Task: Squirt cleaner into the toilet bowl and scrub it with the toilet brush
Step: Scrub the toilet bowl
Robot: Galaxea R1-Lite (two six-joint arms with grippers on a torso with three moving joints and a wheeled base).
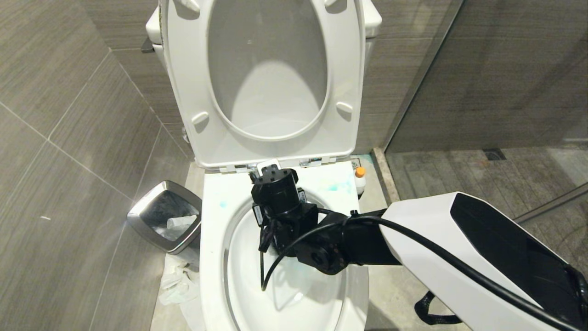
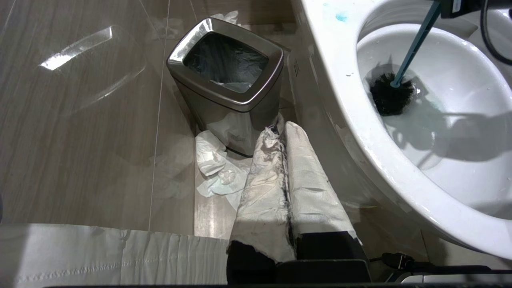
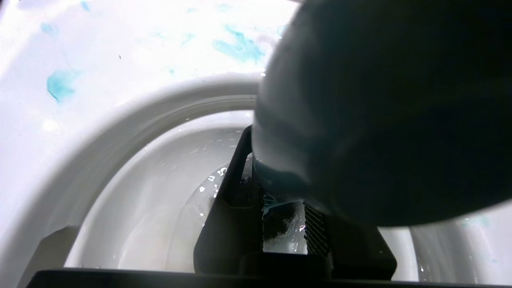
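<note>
Blocking its own wrist view, the right gripper (image 3: 280, 216) is seen clamped on the toilet brush (image 2: 414, 42) | head sunk at the toilet bowl (image 2: 360, 132) bottom | left gripper (image 2: 286, 132) closed, empty, beside bin (image 2: 236, 100) | cleaner (image 1: 360, 179) stands at 1 o'clock by the rim.

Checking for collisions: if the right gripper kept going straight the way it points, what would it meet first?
Probably the back of the toilet, at the rear rim or the raised seat: the right gripper points toward it, shut on the toilet brush.
</note>
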